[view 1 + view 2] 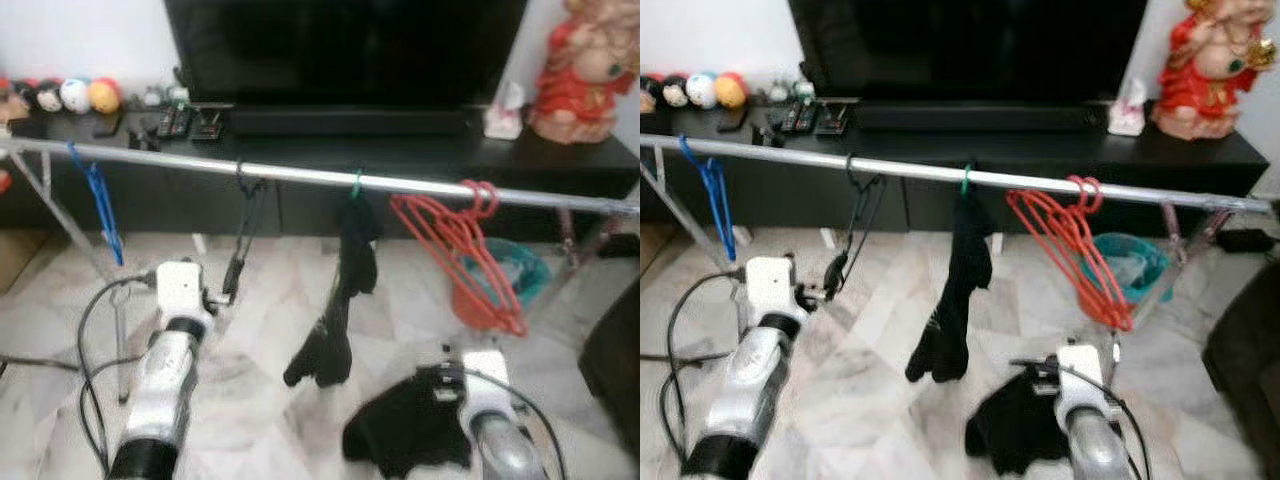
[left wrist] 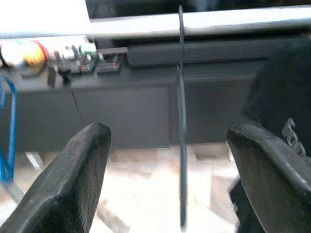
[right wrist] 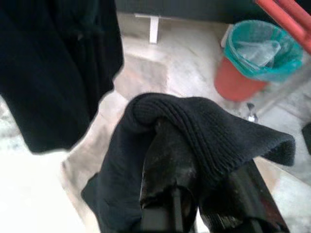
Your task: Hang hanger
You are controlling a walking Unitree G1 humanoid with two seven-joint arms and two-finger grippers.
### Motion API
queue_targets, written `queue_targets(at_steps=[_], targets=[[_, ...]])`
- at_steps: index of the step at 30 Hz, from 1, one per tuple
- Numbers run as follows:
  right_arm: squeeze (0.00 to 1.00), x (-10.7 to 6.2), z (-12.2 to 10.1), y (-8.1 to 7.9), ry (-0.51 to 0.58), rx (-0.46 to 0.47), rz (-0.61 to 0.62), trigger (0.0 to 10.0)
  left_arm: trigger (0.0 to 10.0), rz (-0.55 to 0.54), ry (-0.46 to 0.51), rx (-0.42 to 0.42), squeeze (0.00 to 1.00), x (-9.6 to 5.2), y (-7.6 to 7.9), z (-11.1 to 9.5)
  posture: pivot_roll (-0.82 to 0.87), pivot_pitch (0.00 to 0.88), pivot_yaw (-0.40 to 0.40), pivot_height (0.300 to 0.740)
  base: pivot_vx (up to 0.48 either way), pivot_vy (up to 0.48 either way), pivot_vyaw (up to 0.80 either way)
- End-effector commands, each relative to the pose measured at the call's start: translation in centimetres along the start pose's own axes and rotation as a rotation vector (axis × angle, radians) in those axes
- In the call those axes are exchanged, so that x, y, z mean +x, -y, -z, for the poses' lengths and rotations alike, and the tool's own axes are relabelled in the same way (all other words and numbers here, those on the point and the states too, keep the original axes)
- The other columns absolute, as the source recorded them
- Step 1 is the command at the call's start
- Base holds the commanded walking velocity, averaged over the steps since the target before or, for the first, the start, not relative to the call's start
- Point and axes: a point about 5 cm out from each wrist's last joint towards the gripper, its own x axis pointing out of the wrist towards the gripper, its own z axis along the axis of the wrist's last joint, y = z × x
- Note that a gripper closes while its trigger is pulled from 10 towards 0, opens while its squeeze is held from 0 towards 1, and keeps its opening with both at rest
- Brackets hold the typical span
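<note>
The left pincer point(image 2: 180, 179), spread wide, is seen just short of the black hanger point(image 1: 240, 240) hung lengthwise down from the rail point(image 1: 300, 174), while a dark garment point(image 3: 204, 131) is gripped by the right pincer point(image 3: 194, 194).
</note>
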Motion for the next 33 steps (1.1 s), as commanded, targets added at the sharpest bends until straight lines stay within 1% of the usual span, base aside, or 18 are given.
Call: queue_targets(at_steps=[1, 17, 22, 24, 25, 29, 31, 33], targets=[[0.0, -0.03, -0.19, 0.85, 0.015, -0.002, 0.022, 10.0, 10.0, 0.017, 0.023, -0.01, 0.0, 0.37, 0.72, -0.6, -0.03, 0.0, 0.025, 0.74, 0.3, 0.0, 0.0], [0.0, 0.04, -0.2, 0.64, 0.012, -0.002, 0.0, 10.0, 10.0, 0.018, 0.023, -0.013, 0.0, 0.36, 0.81, -0.75, -0.03, 0.0, 0.022, 0.74, 0.299, 0.0, 0.0], [0.0, 0.08, -0.12, 0.59, 0.008, -0.004, -0.006, 10.0, 10.0, 0.052, 0.012, -0.018, 0.0, 0.42, 0.98, -0.75, -0.03, 0.0, 0.02, 0.74, 0.3, 0.0, 0.0], [0.0, 0.09, 0.02, 0.57, 0.002, -0.005, -0.006, 10.0, 10.0, 0.1, -0.031, -0.015, 0.0, 0.49, 1.17, -0.45, -0.03, 0.0, 0.02, 0.74, 0.24, 0.0, 0.0], [0.0, 0.1, 0.11, 0.61, -0.003, -0.006, -0.005, 10.0, 10.0, 0.115, -0.035, 0.002, 0.0, 0.47, 1.15, -0.41, -0.03, 0.0, 0.02, 0.74, 0.0, 0.0, 0.0], [0.0, 0.13, 0.12, 0.65, -0.005, -0.005, -0.003, 10.0, 10.0, 0.116, -0.044, 0.004, 0.0, 0.53, 0.93, -0.37, -0.03, 0.0, 0.02, 0.74, 0.0, 0.0, 0.0], [0.0, 0.16, 0.09, 0.65, -0.004, -0.004, -0.003, 10.0, 10.0, 0.136, -0.078, -0.004, 0.0, 0.62, 0.99, -0.02, -0.03, 0.0, 0.02, 0.74, 0.0, 0.0, 0.0], [0.0, 0.18, 0.07, 0.65, -0.004, -0.005, -0.004, 10.0, 10.0, 0.152, -0.092, 0.001, 0.0, 0.64, 1.09, 0.14, -0.03, 0.0, 0.02, 0.74, 0.0, 0.0, 0.0]])
